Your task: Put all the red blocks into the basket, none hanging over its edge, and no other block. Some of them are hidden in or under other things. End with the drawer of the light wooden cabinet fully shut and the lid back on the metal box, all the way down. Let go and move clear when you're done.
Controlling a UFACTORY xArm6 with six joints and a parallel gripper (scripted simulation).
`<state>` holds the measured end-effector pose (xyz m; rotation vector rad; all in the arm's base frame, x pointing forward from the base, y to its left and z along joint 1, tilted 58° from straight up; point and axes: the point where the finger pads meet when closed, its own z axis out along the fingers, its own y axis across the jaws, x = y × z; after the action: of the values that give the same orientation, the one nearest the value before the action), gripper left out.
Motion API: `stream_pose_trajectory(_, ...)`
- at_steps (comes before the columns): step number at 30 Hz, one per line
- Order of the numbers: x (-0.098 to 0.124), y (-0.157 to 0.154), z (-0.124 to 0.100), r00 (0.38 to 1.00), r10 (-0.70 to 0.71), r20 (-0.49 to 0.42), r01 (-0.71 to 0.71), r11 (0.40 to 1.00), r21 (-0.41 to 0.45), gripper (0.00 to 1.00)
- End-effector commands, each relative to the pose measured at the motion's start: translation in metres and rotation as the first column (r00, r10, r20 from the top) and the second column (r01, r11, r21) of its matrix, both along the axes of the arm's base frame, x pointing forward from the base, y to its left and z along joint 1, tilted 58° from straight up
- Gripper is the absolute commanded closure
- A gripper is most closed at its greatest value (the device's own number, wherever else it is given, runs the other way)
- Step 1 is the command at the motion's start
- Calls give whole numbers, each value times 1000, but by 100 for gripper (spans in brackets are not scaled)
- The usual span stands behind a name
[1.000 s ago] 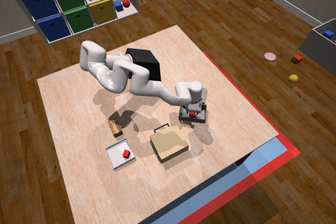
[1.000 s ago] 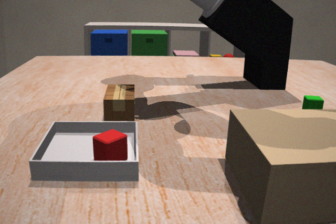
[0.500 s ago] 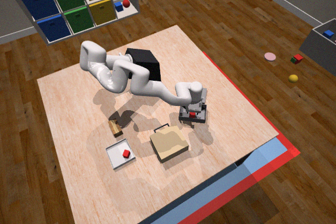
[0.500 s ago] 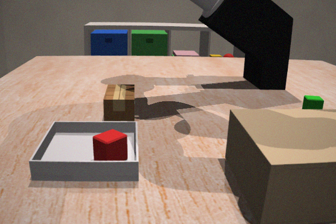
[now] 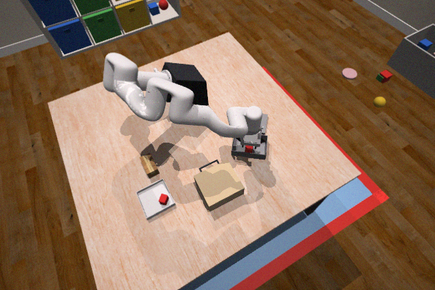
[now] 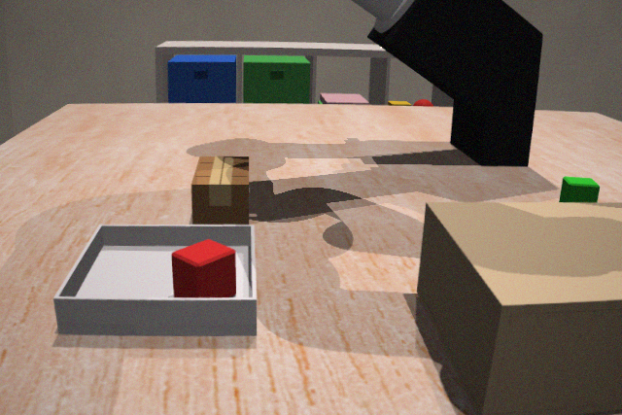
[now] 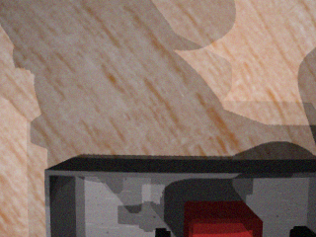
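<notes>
The metal box (image 5: 249,155) (image 7: 148,164) is open. A red block (image 5: 249,149) (image 7: 222,217) lies inside it. My gripper (image 5: 251,146) (image 7: 231,232) is open and low over the box, one fingertip on each side of that block, with gaps to it in the wrist view. A grey plate (image 5: 264,120), apparently the lid, is partly hidden behind the arm. Another red block (image 5: 163,198) (image 6: 203,269) lies in the shallow white basket (image 5: 144,208) (image 6: 155,317). The light wooden cabinet (image 5: 219,185) (image 6: 462,294) has its dark handle (image 5: 209,165) on its far side; whether its drawer is fully shut is unclear.
A small brown cardboard box (image 5: 149,166) (image 6: 221,199) stands behind the basket. A green block (image 6: 579,190) shows beyond the cabinet in the exterior view. The black arm base (image 5: 189,81) (image 6: 487,69) stands at the back. The cabinet stands between the basket and the metal box.
</notes>
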<state>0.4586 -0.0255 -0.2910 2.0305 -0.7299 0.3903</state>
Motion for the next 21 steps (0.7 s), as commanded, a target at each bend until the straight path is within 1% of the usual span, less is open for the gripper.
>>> stream_pose_trajectory(1,2,-1,-1,1000,2,3,-2,1000,2,32)
stream_pose_trajectory(21,1,-12,-8,1000,2,3,-2,1000,2,32)
